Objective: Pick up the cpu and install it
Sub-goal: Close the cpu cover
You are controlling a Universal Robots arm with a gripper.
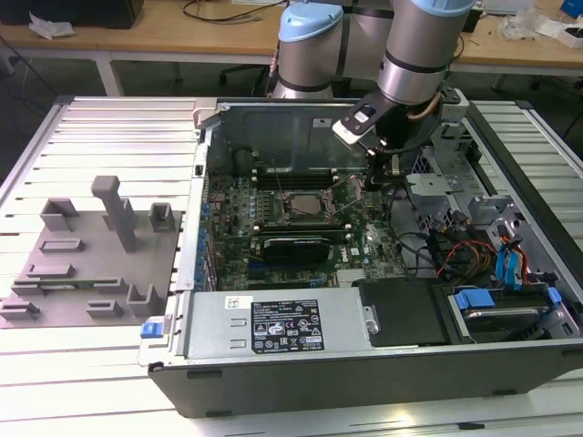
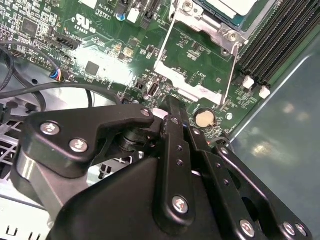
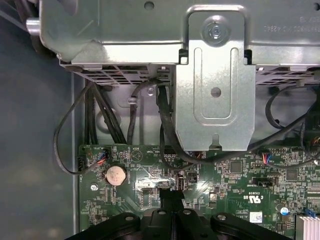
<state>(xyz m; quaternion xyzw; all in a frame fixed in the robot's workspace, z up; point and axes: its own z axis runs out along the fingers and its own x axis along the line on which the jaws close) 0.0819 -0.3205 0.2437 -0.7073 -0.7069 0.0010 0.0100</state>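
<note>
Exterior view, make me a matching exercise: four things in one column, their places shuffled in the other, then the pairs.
1 gripper
2 grey plate
3 labelled power supply
4 orange wires

A outside the case, exterior view's left
B along the case's near wall
C over the motherboard
D at the case's end, exterior view's right

Pairs: 1-C, 2-A, 3-B, 4-D

The gripper point(image 3: 172, 196), fingers pressed together, points at the green motherboard point(image 3: 240, 190). A coin battery point(image 3: 115, 175) lies near its tip. A metal bracket point(image 3: 215, 100) and black cables point(image 3: 165, 125) stand beyond.
</note>
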